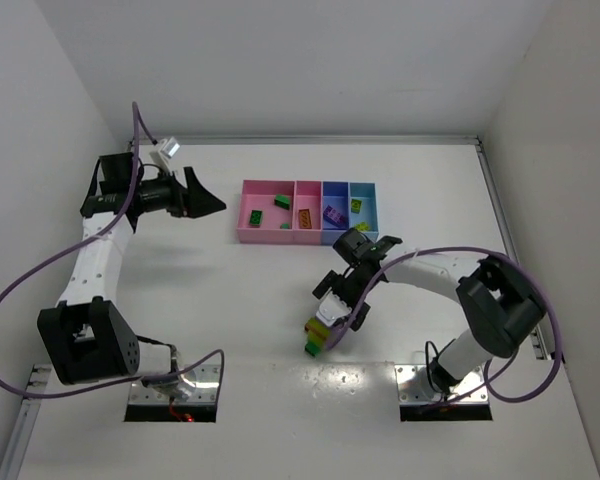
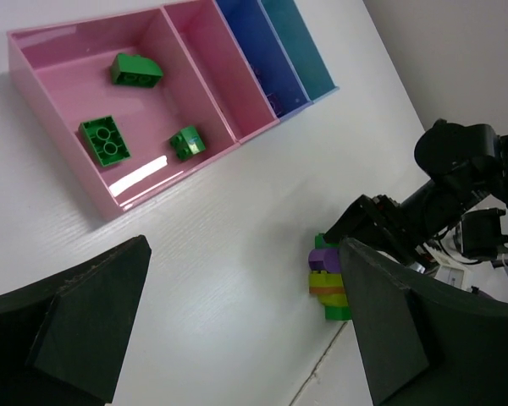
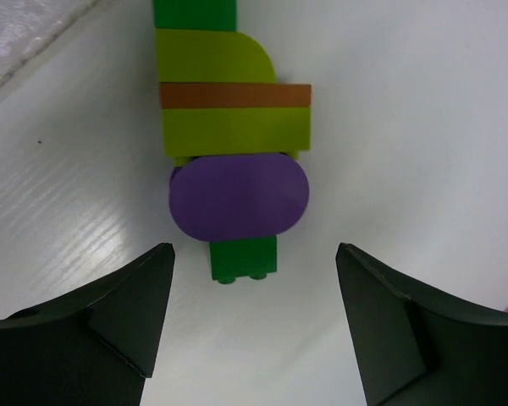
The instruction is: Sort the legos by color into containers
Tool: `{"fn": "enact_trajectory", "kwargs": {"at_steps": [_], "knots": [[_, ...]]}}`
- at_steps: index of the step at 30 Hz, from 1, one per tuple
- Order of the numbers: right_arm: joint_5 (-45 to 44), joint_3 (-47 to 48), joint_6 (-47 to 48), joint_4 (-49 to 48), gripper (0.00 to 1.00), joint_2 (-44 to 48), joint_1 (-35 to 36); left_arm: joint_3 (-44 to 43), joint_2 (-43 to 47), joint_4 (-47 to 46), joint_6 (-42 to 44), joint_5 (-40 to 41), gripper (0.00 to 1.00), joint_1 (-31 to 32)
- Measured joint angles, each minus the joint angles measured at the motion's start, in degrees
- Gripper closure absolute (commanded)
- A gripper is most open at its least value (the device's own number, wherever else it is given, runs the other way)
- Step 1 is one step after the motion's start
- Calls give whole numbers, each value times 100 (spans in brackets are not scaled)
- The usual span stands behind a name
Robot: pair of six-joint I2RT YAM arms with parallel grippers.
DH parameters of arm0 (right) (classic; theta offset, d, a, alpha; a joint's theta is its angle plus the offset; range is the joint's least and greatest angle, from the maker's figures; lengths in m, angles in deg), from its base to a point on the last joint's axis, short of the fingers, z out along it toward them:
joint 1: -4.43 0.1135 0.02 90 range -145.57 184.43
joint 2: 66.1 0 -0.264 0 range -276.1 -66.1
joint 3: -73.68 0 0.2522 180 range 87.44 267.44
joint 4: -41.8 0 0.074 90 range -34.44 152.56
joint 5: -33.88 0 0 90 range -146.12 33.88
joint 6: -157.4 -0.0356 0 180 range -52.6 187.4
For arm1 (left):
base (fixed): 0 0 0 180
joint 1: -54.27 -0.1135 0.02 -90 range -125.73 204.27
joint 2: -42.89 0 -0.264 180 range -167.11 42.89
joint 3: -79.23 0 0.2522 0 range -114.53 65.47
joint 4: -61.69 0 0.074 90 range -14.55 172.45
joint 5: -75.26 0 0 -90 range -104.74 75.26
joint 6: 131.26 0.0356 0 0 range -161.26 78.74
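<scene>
While its jaws stand spread with nothing in their grip, the right gripper (image 3: 254, 254) brackets one end of a clump of bricks (image 3: 233, 127) without touching it. This green, yellow-green, orange and purple clump lies on the table (image 1: 260, 300), well apart from the row of bins (image 1: 242, 236), on the arms' side. The left gripper (image 2: 243, 249), wide open and empty, hovers just left of the bins. Their wide pink bin (image 2: 34, 76) holds three green bricks (image 2: 104, 139).

White link shells and black joint housings mark the left robot arm (image 1: 95, 265) and right robot arm (image 1: 430, 272), each on a bare metal base plate (image 1: 205, 378) and trailed by a purple cable (image 1: 137, 122); the left gripper (image 1: 212, 203) and right gripper (image 1: 338, 305) carry broad matte-black wedge fingers (image 2: 85, 321).
</scene>
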Motion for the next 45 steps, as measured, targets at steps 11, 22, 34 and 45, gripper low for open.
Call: {"fn": "enact_trajectory", "kwargs": {"at_steps": [11, 22, 34, 45], "knots": [[48, 205, 503, 348, 31, -549, 151, 15, 22, 240, 94, -166, 1, -232], [7, 538, 533, 579, 69, -1014, 197, 28, 59, 365, 94, -52, 1, -232], [-63, 570, 61, 669, 100, -992, 129, 39, 66, 378, 96, -20, 1, -177], [-136, 348, -2538, -1021, 100, 87, -11, 1410, 741, -446, -83, -74, 1, 868]]}}
